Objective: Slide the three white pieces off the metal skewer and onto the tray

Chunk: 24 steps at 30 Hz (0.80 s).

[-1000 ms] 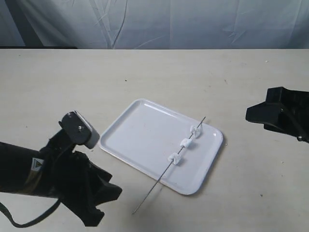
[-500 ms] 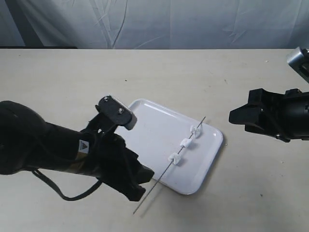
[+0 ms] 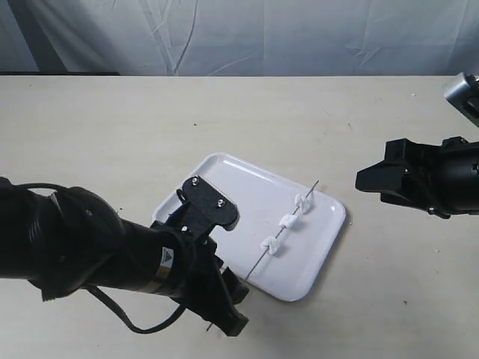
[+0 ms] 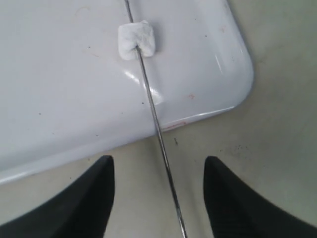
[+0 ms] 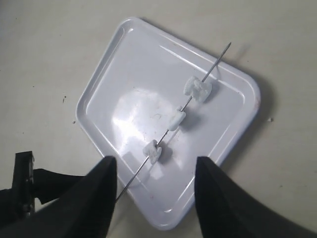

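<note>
Left fingers (image 4: 86, 201) and right fingers (image 5: 101, 198) both stand apart, clamped on nothing.

Your tabletop (image 3: 112, 127) carries the tray (image 3: 247, 191), lying flat near the middle. The metal skewer (image 4: 160, 134) lies slantwise across one end of the tray. Its near end sticks out past the rim and runs between your left fingers, touching neither in the wrist view. The three white pieces (image 5: 177, 120) sit threaded along the skewer, spaced apart, all over the tray. Your right fingers hang to the tray's right, well apart from it.
</note>
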Tool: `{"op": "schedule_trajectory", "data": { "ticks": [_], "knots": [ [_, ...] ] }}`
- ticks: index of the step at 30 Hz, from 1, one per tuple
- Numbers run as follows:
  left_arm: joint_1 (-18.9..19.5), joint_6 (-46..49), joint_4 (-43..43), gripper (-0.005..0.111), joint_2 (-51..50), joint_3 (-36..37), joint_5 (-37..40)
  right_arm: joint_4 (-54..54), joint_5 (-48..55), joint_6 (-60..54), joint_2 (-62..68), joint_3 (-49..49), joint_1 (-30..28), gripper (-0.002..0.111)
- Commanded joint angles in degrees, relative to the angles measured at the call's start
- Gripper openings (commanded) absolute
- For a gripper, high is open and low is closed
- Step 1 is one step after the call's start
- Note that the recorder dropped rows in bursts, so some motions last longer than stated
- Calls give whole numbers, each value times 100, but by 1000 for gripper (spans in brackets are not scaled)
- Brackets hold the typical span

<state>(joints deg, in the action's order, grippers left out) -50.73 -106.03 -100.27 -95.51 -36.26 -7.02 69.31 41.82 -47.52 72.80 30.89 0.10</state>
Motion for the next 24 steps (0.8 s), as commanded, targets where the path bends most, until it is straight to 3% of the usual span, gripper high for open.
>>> {"op": "schedule_trajectory", "data": {
  "ticks": [1, 17, 24],
  "knots": [
    [-209, -29, 33, 52, -122, -19, 256, 38, -35, -63, 9, 42, 4, 47],
    [-560, -41, 33, 51, -621, -32, 501, 84, -46, -40, 9, 42, 4, 47],
    [-600, -41, 33, 44, -621, -32, 614, 84, -46, -40, 9, 42, 4, 47]
  ]
}}
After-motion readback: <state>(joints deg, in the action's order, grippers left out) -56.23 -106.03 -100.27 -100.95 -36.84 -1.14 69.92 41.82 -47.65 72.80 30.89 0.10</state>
